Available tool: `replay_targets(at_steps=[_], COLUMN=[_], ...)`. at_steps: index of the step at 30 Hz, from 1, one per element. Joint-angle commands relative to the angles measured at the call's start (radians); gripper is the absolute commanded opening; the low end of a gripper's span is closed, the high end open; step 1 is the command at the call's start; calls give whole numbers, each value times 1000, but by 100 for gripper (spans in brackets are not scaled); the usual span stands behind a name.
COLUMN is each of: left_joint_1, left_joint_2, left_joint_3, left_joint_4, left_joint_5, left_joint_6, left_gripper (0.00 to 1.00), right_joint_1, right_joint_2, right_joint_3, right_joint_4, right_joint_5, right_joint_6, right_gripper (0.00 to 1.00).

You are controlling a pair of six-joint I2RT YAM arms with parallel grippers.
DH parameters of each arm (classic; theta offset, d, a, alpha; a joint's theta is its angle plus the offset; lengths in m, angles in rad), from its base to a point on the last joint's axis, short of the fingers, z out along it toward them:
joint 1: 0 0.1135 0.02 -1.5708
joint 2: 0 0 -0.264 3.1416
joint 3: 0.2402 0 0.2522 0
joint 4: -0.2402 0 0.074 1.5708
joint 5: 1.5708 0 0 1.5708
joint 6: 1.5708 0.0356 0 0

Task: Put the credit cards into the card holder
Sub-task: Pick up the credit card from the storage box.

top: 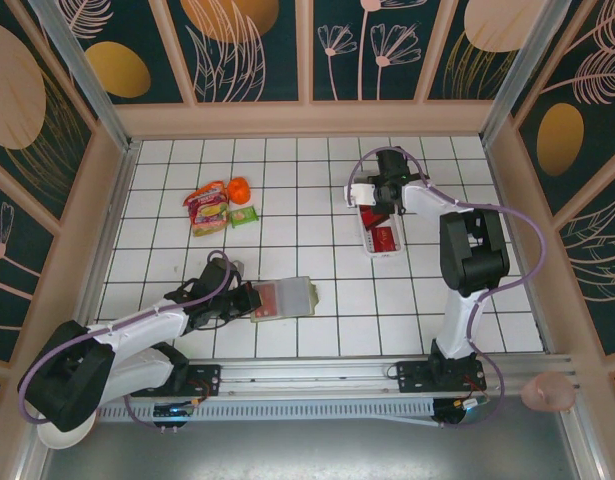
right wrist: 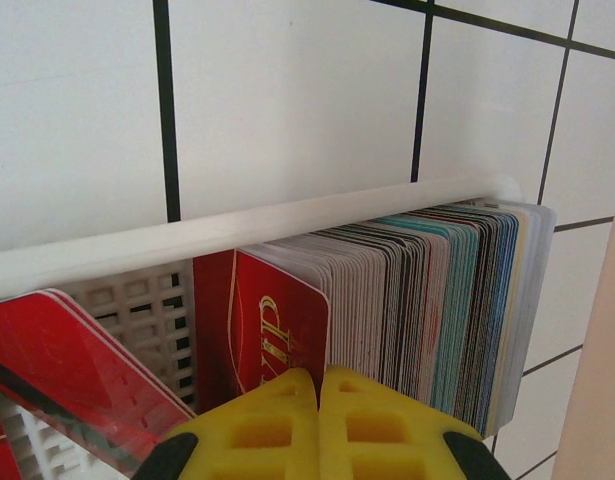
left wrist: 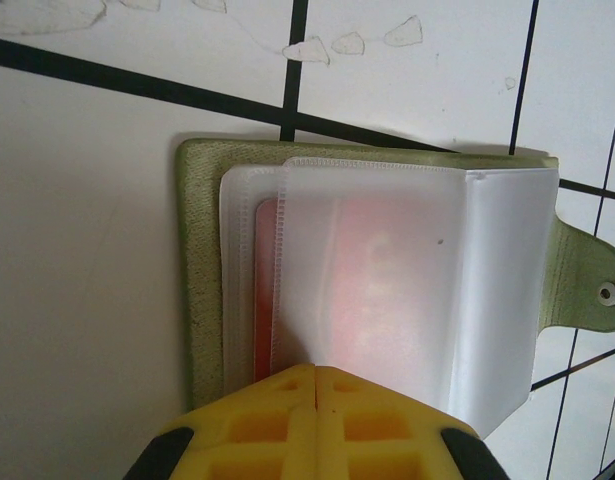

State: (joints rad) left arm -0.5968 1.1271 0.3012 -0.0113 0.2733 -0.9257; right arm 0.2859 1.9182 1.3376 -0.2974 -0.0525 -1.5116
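Take the card holder (top: 292, 298) as the mark. From above it lies open on the tiled table (top: 317, 150), close to the arm bases. The snack packets (top: 209, 208) sit beyond it and to the left, well apart.

The left gripper (top: 249, 300) meets the holder's left edge. Its wrist camera adds detail that the overhead view lacks. The yellow fingers (left wrist: 267, 425) are clenched with no gap, at the near edge of the clear sleeves (left wrist: 407, 280) fanned over the olive cover. A red card (left wrist: 265, 290) sits inside one sleeve, and the snap tab (left wrist: 592, 290) juts from a side edge. I cannot tell whether a sleeve is pinched.

Right of the card holder and farther from the bases lies the white tray (top: 385, 255), with the right gripper (top: 377, 207) over its far end. From above, its contents read as a red patch. The right wrist view resolves them into credit cards (right wrist: 427, 290) packed on edge against the tray's rim. That claw is clenched too, its fingers shut at the bottom of a gold-lettered card (right wrist: 277, 320). Whether that card is grasped I cannot tell.
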Motion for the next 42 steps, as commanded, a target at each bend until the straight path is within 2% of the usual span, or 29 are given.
replay_targets(at_steps=[1, 9, 17, 28, 33, 36, 39, 42], left_joint_1=[-4, -4, -4, -4, -4, -4, -4, -5], left_joint_2=[11, 13, 3, 1, -1, -2, -10, -18], left_joint_3=[-6, -14, -22, -31, -31, -29, -35, -38], left_joint_4=[-12, 2, 6, 16, 16, 16, 17, 10], left_joint_5=[-5, 1, 7, 11, 7, 12, 10, 5], left_joint_6=[-5, -6, 1, -5, -4, -4, -4, -4], left_gripper=[0, 0, 0, 0, 0, 0, 0, 0], right_joint_1=[-1, 19, 22, 32, 107, 171, 242, 340], right_joint_2=[-48, -106, -156, -244, -345, -429, -511, -564], right_joint_3=[-27, -57, -103, -72, -45, -71, -101, -126], right_joint_4=[-12, -104, -27, -39, -77, -82, -127, -157], right_joint_5=[6, -17, 61, 79, 74, 74, 9, 63], right_joint_6=[-16, 30, 53, 134, 423, 676, 932, 1276], right_gripper=[3, 0, 0, 0, 0, 0, 0, 0])
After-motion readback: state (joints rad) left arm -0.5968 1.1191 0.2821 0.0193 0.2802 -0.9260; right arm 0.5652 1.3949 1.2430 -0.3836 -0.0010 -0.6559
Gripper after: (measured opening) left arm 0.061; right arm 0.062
